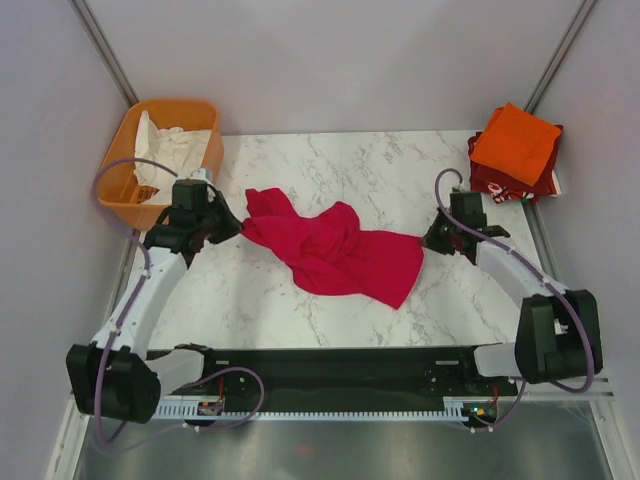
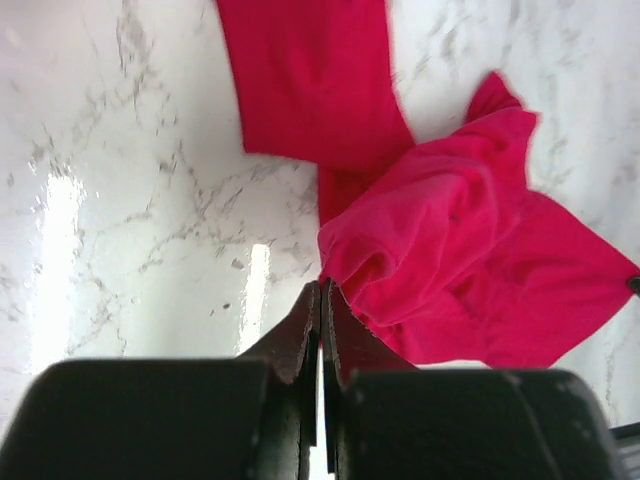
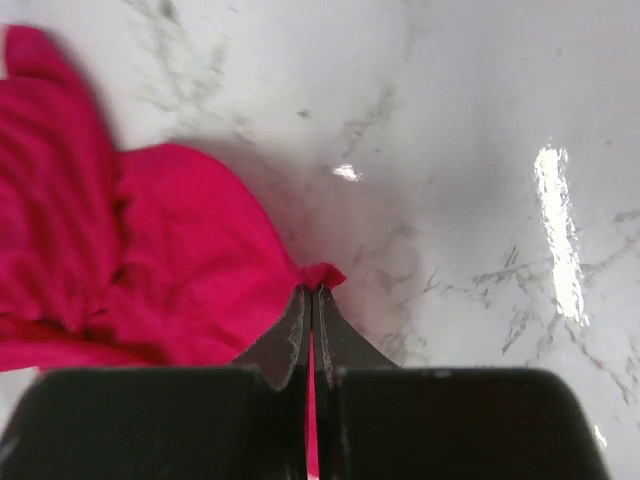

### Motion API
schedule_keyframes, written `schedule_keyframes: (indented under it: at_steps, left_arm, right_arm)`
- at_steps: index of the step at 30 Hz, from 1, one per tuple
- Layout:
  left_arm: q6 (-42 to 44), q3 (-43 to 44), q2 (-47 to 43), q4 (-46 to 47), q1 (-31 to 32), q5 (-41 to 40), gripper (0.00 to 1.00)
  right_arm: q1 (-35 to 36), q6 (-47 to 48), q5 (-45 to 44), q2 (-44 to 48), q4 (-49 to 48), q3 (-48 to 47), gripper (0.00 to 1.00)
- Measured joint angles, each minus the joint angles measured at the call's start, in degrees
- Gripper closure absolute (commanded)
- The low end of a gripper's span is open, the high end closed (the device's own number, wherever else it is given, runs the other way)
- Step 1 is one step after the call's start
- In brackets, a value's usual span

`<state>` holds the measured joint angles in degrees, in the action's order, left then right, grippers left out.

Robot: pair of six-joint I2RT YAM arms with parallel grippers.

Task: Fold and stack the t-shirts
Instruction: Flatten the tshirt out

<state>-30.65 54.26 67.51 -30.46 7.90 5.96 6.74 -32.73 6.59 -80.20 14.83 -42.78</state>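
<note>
1. Pink shirt [image 1: 335, 255] lies crumpled mid counter [image 1: 400, 170].
2. L end effector [image 1: 228, 226] is clamped on its left edge and R end effector [image 1: 428, 240] pinches the right corner (cloth shows btwn fingers), prob. to spread it flat.
3. Orange shirt [image 1: 515, 142] sits folded on dark red shirt [image 1: 500, 185] at the far right, i.e. the stack.

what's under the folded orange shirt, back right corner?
A folded dark red shirt, its edges showing around the orange shirt. The orange one covers the rest, so anything else in the stack cannot be seen.
</note>
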Motion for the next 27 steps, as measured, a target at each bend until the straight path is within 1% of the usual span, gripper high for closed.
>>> schedule_keyframes:
  at_steps: [1, 5, 7, 9, 13, 18, 23, 27]
  left_arm:
    - [0.52, 1.14, -1.4, -0.42, 0.0, -0.13, 0.98]
    - [3.58, 7.23, -10.16, -1.29, 0.44, -1.38, 0.98]
    - [5.27, 11.43, -14.03, -1.86, 0.55, -1.81, 0.98]
    - [6.78, 15.52, -16.63, -2.14, 0.59, -2.54, 0.98]
    - [10.08, 23.3, -20.11, -2.45, 0.59, -3.37, 0.98]
    - [13.6, 30.73, -23.47, -2.86, 0.59, -6.1, 0.98]
    - [14.95, 37.03, -25.51, -4.61, 0.59, -7.28, 0.98]
    - [15.56, 42.42, -25.99, -5.88, 0.59, -7.41, 0.98]
  right_arm:
    - [-0.02, 0.07, 0.09, 2.27, 3.08, -3.02, 1.0]
    - [-0.15, 0.79, 0.15, 10.14, 8.96, -16.85, 1.0]
    - [-0.66, 1.75, -0.48, 13.66, 13.73, -26.86, 1.0]
    - [-1.42, 2.82, -1.7, 15.89, 16.61, -36.41, 1.0]
    - [-2.34, 4.83, -5.35, 19.58, 23.1, -51.49, 1.0]
    - [-2.43, 6.45, -9.49, 20.63, 31.76, -66.01, 1.0]
    - [-2.4, 8.07, -14.69, 19.06, 39.32, -77.7, 1.0]
    - [-0.02, 9.2, -20.9, 18.43, 42.97, -82.58, 1.0]
